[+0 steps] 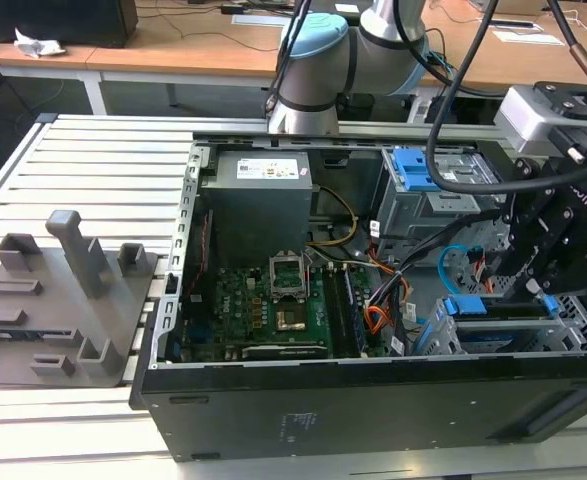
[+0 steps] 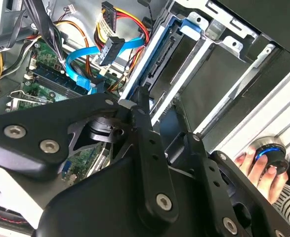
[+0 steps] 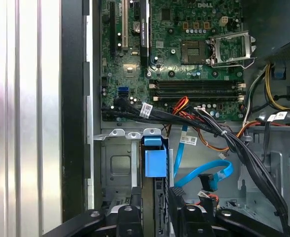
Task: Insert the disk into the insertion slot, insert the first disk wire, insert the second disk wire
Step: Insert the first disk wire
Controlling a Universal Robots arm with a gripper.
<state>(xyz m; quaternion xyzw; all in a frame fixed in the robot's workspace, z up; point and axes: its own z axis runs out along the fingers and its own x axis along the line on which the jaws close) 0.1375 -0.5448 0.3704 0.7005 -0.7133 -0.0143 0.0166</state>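
Ribbed aluminium table (image 1: 93,150), wooden desks (image 1: 223,45) behind, open black computer case (image 1: 373,400), green motherboard (image 1: 263,310), matte black gripper (image 1: 543,290) jaws part open around blue-framed disk (image 3: 155,163) standing edgewise in grey perforated insertion slot (image 3: 117,163), blue flat wire (image 3: 204,175) loose nearby

Computer case (image 1: 373,410): open, lying on the slatted tabletop (image 1: 93,160).
Circuit board (image 1: 263,310): green, flat inside the case.
Power supply (image 1: 258,200): grey box behind the board.
Grey holder (image 1: 63,290): beside the case, on the exterior view's left.
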